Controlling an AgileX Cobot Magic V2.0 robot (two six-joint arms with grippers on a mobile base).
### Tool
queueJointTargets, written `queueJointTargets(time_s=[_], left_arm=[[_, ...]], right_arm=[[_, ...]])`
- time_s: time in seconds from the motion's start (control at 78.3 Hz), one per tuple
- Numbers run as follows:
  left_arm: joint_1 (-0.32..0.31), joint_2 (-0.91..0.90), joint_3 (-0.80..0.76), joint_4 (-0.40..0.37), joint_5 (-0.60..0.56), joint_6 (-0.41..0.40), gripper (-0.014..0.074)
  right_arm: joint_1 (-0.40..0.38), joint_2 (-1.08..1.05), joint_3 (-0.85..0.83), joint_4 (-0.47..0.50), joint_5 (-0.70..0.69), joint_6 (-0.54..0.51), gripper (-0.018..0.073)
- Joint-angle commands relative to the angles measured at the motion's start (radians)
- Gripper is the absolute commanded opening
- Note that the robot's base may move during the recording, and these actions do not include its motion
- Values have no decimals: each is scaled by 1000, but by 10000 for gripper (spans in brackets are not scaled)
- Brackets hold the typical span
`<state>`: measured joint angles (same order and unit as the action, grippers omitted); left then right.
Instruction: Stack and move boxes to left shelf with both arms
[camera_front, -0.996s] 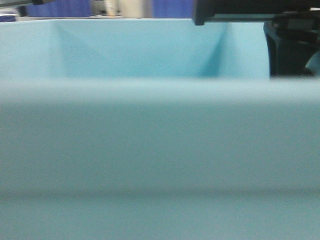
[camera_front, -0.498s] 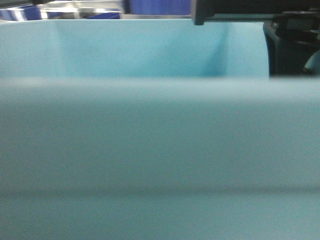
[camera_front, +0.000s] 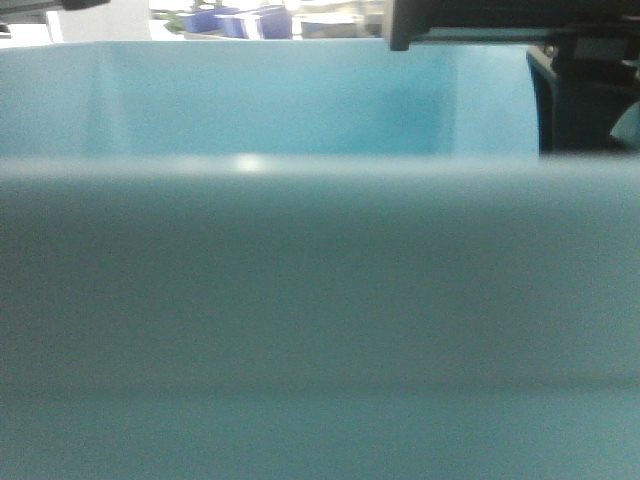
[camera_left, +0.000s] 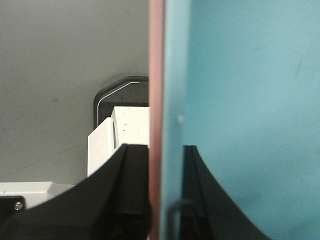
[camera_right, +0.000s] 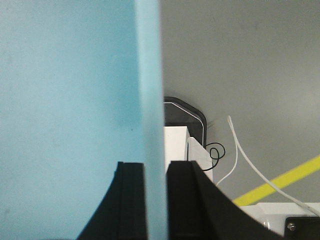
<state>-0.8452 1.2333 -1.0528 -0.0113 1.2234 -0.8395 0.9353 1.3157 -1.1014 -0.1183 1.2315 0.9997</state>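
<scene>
My left claw (camera_left: 163, 152) is clamped over the nested walls of the pink box (camera_left: 156, 75) and blue box (camera_front: 320, 280). My right claw (camera_right: 156, 167) pinches the blue wall. The stack hangs over grey floor (camera_left: 60, 60), with the left shelf unseen. I'd carry it level, arms matched, grip unchanged.

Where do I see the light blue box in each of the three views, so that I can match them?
Front view: the light blue box fills the frame, with its near wall below and its inside above.
Left wrist: the right half, beside the edge of the pink box.
Right wrist: the left half.
Shared landmark: the white base, in both wrist views only.
</scene>
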Motion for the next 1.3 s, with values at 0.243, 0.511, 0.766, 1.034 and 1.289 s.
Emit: queueJointTargets(time_s=[0.243, 0.511, 0.766, 1.034, 1.289], left_arm=[[-6, -28, -29, -24, 84, 2, -3], [-6, -28, -29, -43, 84, 2, -3], [-6, -28, -29, -64, 84, 2, -3], [-6, -28, -29, -83, 84, 2, -3], [-6, -28, -29, -93, 84, 2, -3]], right_arm=[[0, -35, -30, -47, 40, 2, 52], [0, -35, -30, -47, 40, 2, 52], [0, -35, -30, -48, 40, 2, 52], [0, -35, -30, -48, 39, 2, 52], [0, -35, -30, -50, 34, 2, 52]])
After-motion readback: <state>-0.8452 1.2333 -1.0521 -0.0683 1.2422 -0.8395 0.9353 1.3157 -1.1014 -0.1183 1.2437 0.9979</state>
